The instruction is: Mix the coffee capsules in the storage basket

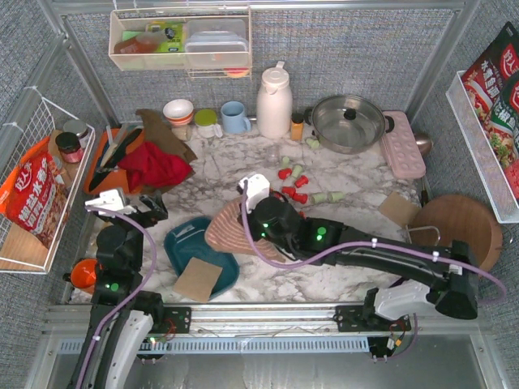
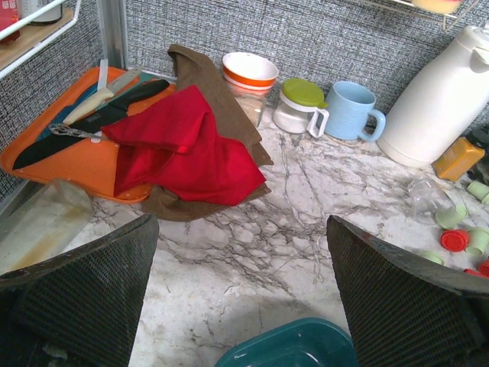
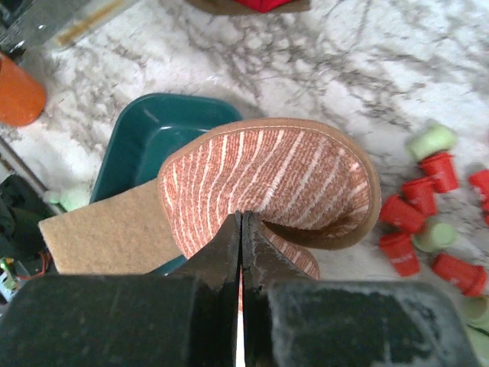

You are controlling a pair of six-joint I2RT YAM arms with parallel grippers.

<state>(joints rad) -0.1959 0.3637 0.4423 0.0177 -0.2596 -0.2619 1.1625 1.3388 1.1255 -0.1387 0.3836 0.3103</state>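
- Right gripper (image 3: 241, 229): jaws are pressing together, seemingly pinching the near edge of a striped round mat (image 3: 267, 176), which is curling up toward the fingers.
- Striped round mat: it is held up in the air over the right edge of the storage basket (image 3: 134, 141).
- Storage basket: it is sitting on the marble table (image 3: 397, 61) in front of the arms. No capsules are showing in the part I can see.
- Tan square pad (image 3: 107, 233): it is overlapping the basket's near corner, clear of the mat.
- Coffee capsules (image 3: 403, 212): red and mint ones are lying scattered on the marble to the right of the mat, outside the basket.
- Left gripper (image 2: 243, 290): it is hanging with its jaws spread wide and holding nothing, to the left of the basket's far end.
- Step in hand, as I judge it: clearing the mat off the basket.
- Doing it well:
  - keep the mat raised while carrying it aside, so it is not dragging the basket or the tan pad;
  - set it down well apart from the capsules, since a sweeping edge could be sending them rolling.
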